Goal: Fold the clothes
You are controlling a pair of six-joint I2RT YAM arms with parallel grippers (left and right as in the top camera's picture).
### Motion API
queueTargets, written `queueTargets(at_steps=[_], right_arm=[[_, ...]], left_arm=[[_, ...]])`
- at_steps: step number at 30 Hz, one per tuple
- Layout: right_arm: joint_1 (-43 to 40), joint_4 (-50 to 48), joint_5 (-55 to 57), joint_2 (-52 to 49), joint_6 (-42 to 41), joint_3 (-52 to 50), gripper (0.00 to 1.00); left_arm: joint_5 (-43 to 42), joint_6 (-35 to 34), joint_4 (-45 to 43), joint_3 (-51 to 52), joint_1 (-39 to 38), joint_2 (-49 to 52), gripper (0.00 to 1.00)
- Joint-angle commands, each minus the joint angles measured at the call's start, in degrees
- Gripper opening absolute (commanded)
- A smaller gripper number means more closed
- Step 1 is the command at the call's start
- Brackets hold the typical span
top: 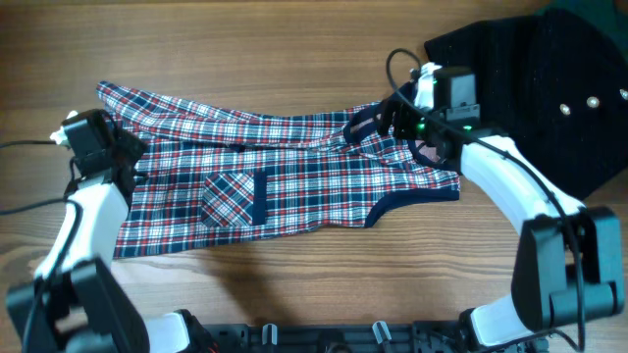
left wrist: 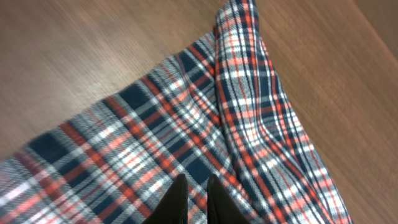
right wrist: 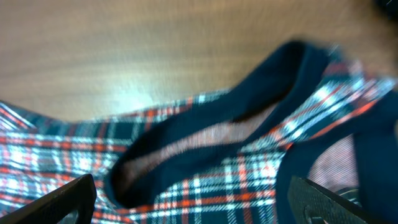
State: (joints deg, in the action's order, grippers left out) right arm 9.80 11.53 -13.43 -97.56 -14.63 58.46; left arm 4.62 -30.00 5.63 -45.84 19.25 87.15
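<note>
Plaid cloth fills the overhead view: the sleeveless garment [top: 294,167] lies spread across the middle of the wooden table [top: 294,49], one patch pocket [top: 235,196] facing up. The left gripper [top: 126,157] sits at its left edge and the right gripper [top: 378,123] over the navy-trimmed openings at its right end. A black studded garment [top: 530,69] lies at the far right, just beside the plaid. From the left wrist, two dark fingertips [left wrist: 176,202] stand close with only a thin slit between them, low over the plaid, where a raised fold [left wrist: 261,112] runs away from them; whether they pinch cloth cannot be told. From the right wrist, blurred, the fingers [right wrist: 62,199] are spread wide on either side of a navy trim band [right wrist: 205,130], holding nothing.
</note>
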Motion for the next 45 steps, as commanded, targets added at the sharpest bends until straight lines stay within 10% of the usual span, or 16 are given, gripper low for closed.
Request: queueTargets(at_steps=[1,12,33,40,45], right_arm=[[1.1,-0.3,0.5,-2.0,3.1,2.1,1.0],[1.2,-5.6,0.8,-8.0,-2.1,2.1,0.98],[2.3,-9.0,4.2,-12.8,-9.6,2.1,0.62],[3.5,-11.4,4.7,-14.0,-9.8,5.6,0.08],[3.5,-11.4,4.5,-14.0,-9.3,13.1,0.05]], left_arm=[[-4.7,2.5,-6.3,-0.5,0.4,5.7,0.12],[-5.7,4.3,-16.2,-0.5,-0.3,11.9,0.15],[-7.0,2.6,-25.4,-0.5,-3.3,19.1,0.15],[-8.5,2.6,-24.3,-0.5,-3.7,19.1,0.12],[-10.2,2.6,-23.1,-0.5,-4.2,19.1,0.09]])
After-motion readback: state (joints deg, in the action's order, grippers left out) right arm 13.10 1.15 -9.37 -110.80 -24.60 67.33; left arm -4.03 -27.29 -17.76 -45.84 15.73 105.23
